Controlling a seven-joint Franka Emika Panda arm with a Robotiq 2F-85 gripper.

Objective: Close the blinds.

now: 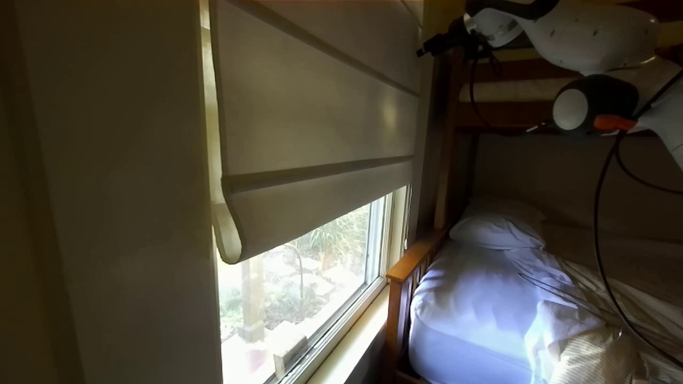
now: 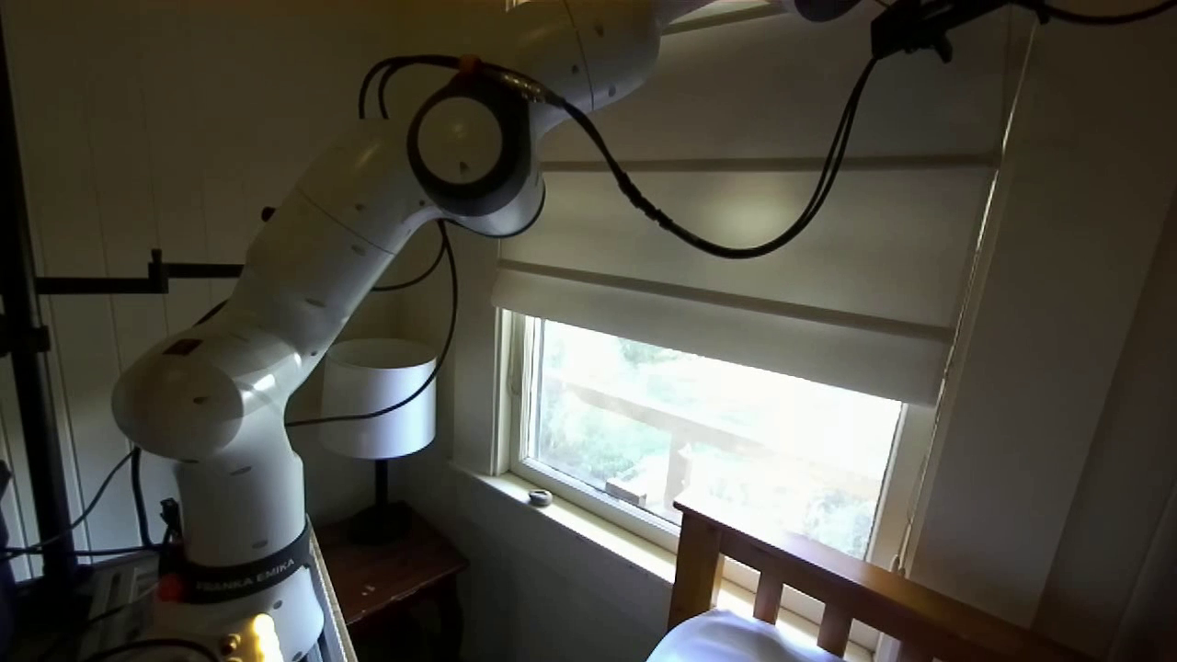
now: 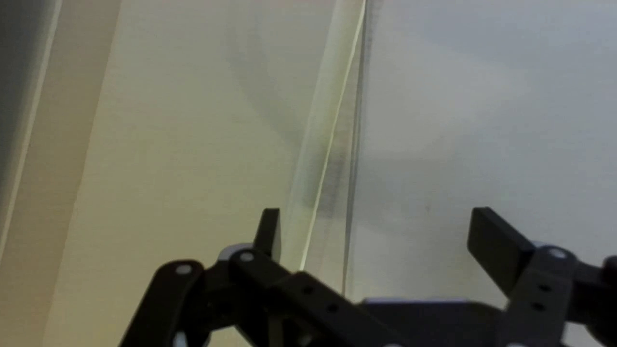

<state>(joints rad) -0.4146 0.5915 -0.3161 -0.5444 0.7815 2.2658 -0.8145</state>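
One cream Roman shade (image 1: 320, 112) hangs partway down the window (image 2: 699, 441), leaving the bottom bare. My claw (image 3: 376, 231) is spread wide and holds nothing, I think so the thin cord (image 3: 332, 134) can slip inside.

In an exterior view, your beige Roman shade (image 1: 320, 106) spans the upper middle, with bright window glass (image 1: 331, 261) beneath. Your gripper (image 1: 423, 52) points left at upper right, by the shade's far edge; you can't tell whether they touch. At right, a white pillow (image 1: 496, 232) lies on the bunk bed (image 1: 411, 264).
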